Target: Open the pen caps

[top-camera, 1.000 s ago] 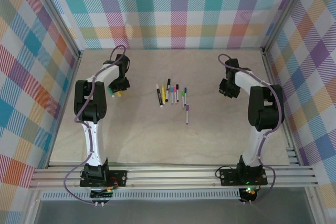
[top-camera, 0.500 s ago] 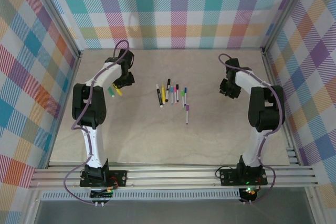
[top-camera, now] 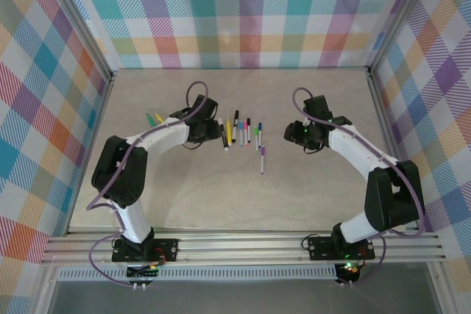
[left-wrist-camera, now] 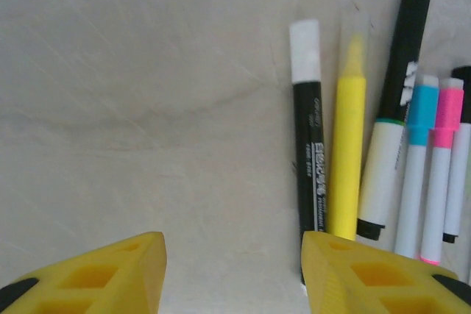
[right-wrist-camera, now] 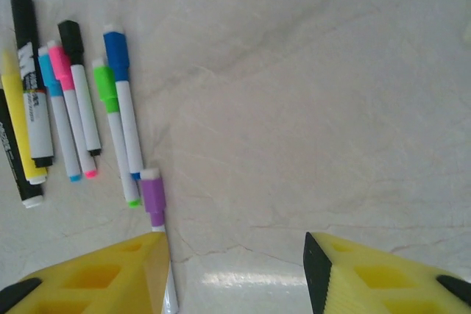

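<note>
The approach to a pen is judged to be the step in hand, with no cap gripped yet. The left fingers (top-camera: pixel 208 129) are held apart and empty over the bare bench (top-camera: pixel 184 189), at 9 o'clock of the row of pens (top-camera: pixel 241 131) at the bench's middle. Nearest them are a black marker (left-wrist-camera: pixel 309 159) with a white cap (left-wrist-camera: pixel 305 49) and, at its 3 o'clock, a yellow highlighter (left-wrist-camera: pixel 347 159). The right fingers (top-camera: pixel 297 134) are likewise released and empty at 3 o'clock of the row. A lone pen (top-camera: pixel 262 161) with a purple cap (right-wrist-camera: pixel 152 195) lies just beside one of them, at the row's 5 o'clock. A green piece (top-camera: pixel 150 118) and a yellow piece (top-camera: pixel 160 119) are seen close together at the row's 9 o'clock, too small to be told as pen or cap. Next, a barrel would need to be clamped by one arm and its cap pinched by the other, then drawn off along the pen's length; since the pens lie close together, a single one would have to be picked out cleanly.
</note>
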Robot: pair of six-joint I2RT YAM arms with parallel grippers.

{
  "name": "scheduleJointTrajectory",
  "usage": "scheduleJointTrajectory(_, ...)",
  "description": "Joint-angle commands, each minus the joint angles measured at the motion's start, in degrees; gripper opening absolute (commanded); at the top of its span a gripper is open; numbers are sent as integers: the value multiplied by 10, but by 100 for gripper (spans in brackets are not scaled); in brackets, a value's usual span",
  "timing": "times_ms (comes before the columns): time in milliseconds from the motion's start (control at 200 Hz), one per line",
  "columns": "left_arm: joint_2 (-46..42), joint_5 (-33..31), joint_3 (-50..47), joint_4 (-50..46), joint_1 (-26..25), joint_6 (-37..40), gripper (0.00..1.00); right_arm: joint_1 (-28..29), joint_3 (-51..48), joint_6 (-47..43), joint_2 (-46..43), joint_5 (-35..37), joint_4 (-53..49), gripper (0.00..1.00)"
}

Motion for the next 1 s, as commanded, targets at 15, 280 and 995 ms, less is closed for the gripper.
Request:
scheduleJointTrajectory(15, 31, 8, 10, 65, -5, -38, 51, -3, -7, 0, -20, -24, 18, 52)
scheduleJointTrajectory(280, 102, 11, 66, 54, -25, -37, 48, -3, -2, -5, -10, -24, 19, 50)
scheduleJointTrajectory(995, 158, -69, 92, -44, -48, -18, 38, -4, -2, -6, 9, -35, 28, 48)
